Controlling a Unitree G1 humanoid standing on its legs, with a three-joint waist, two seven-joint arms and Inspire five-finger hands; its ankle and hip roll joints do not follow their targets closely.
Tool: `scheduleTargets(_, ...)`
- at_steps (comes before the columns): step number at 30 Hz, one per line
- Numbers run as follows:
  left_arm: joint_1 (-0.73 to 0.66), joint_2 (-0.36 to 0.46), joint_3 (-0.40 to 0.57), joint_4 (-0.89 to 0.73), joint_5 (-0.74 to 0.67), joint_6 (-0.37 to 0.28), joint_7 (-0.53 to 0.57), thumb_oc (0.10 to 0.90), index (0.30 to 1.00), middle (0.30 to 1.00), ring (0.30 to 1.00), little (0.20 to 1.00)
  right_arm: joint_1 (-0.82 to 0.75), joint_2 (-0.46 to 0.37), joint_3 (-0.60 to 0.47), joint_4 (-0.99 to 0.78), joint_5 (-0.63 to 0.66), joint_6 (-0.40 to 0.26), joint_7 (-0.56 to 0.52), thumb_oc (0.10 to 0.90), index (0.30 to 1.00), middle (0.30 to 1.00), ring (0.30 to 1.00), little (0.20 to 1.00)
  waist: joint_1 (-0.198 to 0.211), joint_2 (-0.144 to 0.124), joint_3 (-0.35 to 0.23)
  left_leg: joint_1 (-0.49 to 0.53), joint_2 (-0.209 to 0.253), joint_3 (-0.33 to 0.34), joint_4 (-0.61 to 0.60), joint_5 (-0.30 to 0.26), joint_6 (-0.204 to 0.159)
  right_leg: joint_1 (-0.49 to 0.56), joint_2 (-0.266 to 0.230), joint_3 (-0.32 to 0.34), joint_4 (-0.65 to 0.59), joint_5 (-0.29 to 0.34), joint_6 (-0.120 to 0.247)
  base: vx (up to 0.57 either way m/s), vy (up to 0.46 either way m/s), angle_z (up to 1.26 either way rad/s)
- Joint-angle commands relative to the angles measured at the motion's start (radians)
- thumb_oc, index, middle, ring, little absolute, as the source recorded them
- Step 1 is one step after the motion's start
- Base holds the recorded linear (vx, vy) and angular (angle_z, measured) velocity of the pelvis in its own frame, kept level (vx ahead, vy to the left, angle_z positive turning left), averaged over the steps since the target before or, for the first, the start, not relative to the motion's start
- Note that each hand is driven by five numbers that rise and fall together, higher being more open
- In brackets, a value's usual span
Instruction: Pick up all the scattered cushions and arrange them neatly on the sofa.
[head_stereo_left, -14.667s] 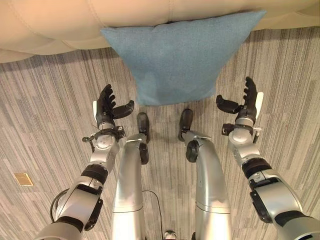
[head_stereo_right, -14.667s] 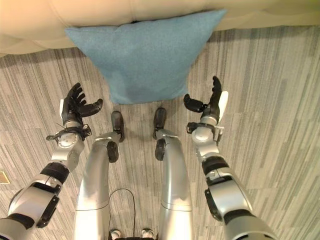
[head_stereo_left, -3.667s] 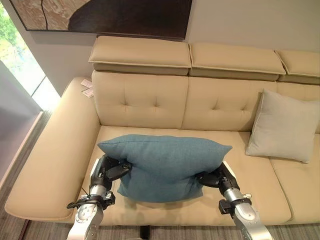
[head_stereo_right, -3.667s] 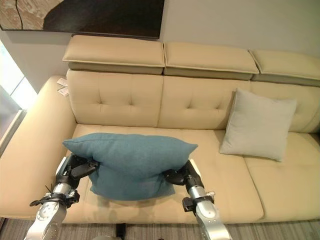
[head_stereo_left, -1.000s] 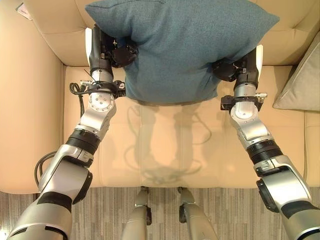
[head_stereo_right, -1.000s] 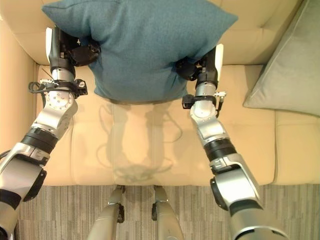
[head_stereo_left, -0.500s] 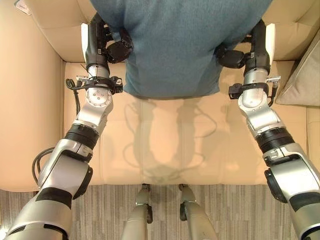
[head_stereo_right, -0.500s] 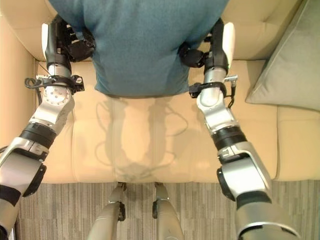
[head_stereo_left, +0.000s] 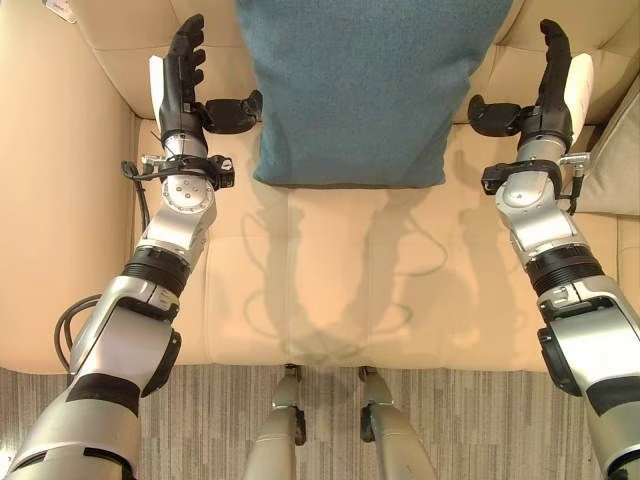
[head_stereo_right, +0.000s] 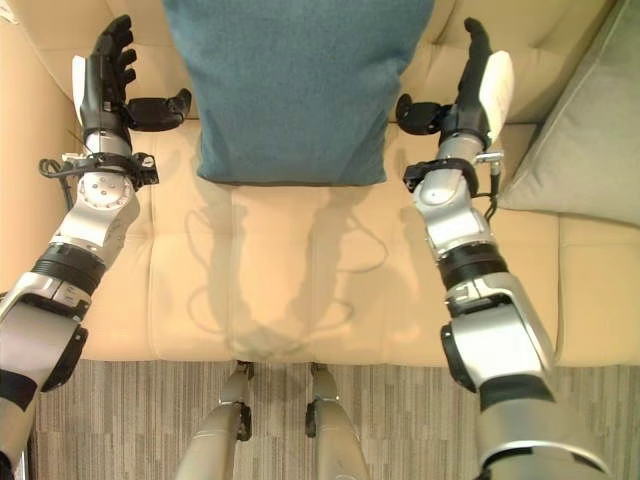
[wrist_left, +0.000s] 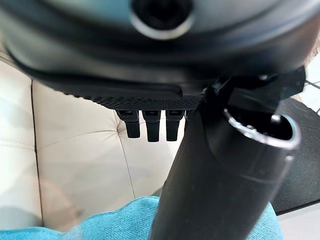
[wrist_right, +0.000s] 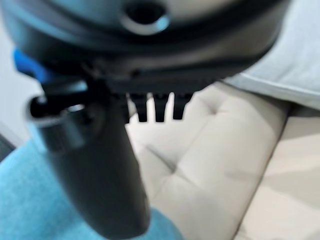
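Blue cushion (head_stereo_left: 370, 90) top centre, on the sofa (head_stereo_left: 330, 270) seat against the backrest. Left hand (head_stereo_left: 183, 75) and right hand (head_stereo_left: 548, 85) flank it, fingers straight, apart from it. Grey cushion (head_stereo_right: 590, 130) right edge.

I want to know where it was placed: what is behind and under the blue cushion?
The blue cushion stands on the sofa seat, against the tufted backrest. The seam where seat meets backrest is covered behind it. Both hands are off it.
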Motion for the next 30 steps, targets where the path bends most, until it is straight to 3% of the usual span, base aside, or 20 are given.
scheduleTargets(1,-0.064,0.079,0.062,-0.027,0.025,-0.074,0.044,0.800,0.900,0.900,0.900,0.900,-0.045,-0.040,-0.106,-0.058,-0.018,-0.044,-0.137,0.800,0.900,0.900,0.900,0.900,0.008,-0.024,-0.071,0.071,-0.044,0.000,0.001,-0.162,-0.043,0.048,0.012,-0.003,0.003,-0.083,0.094,0.00,0.000,0.00)
scheduleTargets(3,0.129,0.087,0.173,-0.247,0.050,-0.123,0.041,0.800,0.900,0.900,0.900,0.900,0.143,-0.063,-0.222,-0.188,-0.045,-0.067,-0.127,0.800,0.900,0.900,0.900,0.900,0.009,-0.029,-0.078,0.076,-0.047,-0.001,0.001,-0.162,-0.038,0.051,0.009,-0.006,0.003,-0.081,0.089,0.04,0.015,0.01)
scheduleTargets(4,0.340,0.047,0.257,-0.424,0.099,-0.129,0.019,0.800,0.900,0.900,0.900,0.900,0.370,-0.036,-0.327,-0.332,-0.105,-0.085,-0.090,0.800,0.900,0.900,0.900,0.900,0.006,-0.034,-0.096,0.100,-0.044,-0.001,0.001,-0.175,-0.035,0.074,0.009,-0.007,0.003,-0.090,0.085,0.08,0.010,0.04)
scheduleTargets(12,0.763,-0.088,0.399,-0.680,0.174,-0.113,-0.089,0.800,0.900,0.900,0.900,0.900,0.807,0.124,-0.484,-0.559,-0.162,-0.163,0.059,0.800,0.900,0.900,0.900,0.900,0.001,-0.050,-0.119,0.152,-0.034,0.007,0.001,-0.196,-0.027,0.130,0.007,-0.016,0.003,-0.107,0.078,0.03,0.004,0.00)
scheduleTargets(17,0.966,-0.130,0.438,-0.688,0.191,-0.083,-0.156,0.800,0.900,0.900,0.900,0.900,0.979,0.172,-0.504,-0.592,-0.172,-0.177,0.134,0.800,0.900,0.900,0.900,0.900,-0.001,-0.058,-0.116,0.215,-0.024,0.016,0.001,-0.206,-0.024,0.194,0.007,-0.016,0.003,-0.119,0.077,0.02,0.002,-0.08)
scheduleTargets(22,1.172,-0.176,0.447,-0.533,0.205,-0.025,-0.231,0.800,0.900,0.900,0.900,0.900,1.144,0.217,-0.480,-0.517,-0.167,-0.170,0.226,0.800,0.900,0.900,0.900,0.900,-0.006,-0.063,-0.108,0.322,-0.017,0.034,0.001,-0.221,-0.017,0.293,0.009,-0.022,0.003,-0.133,0.078,0.01,0.021,-0.03)
scheduleTargets(30,1.315,-0.226,0.426,-0.333,0.254,0.027,-0.276,0.800,0.900,0.900,0.900,0.900,1.247,0.232,-0.414,-0.387,-0.198,-0.146,0.291,0.800,0.900,0.900,0.900,0.900,-0.008,-0.059,-0.132,0.426,-0.013,0.058,0.001,-0.236,0.001,0.385,0.009,-0.016,0.003,-0.139,0.077,0.00,0.019,-0.04)
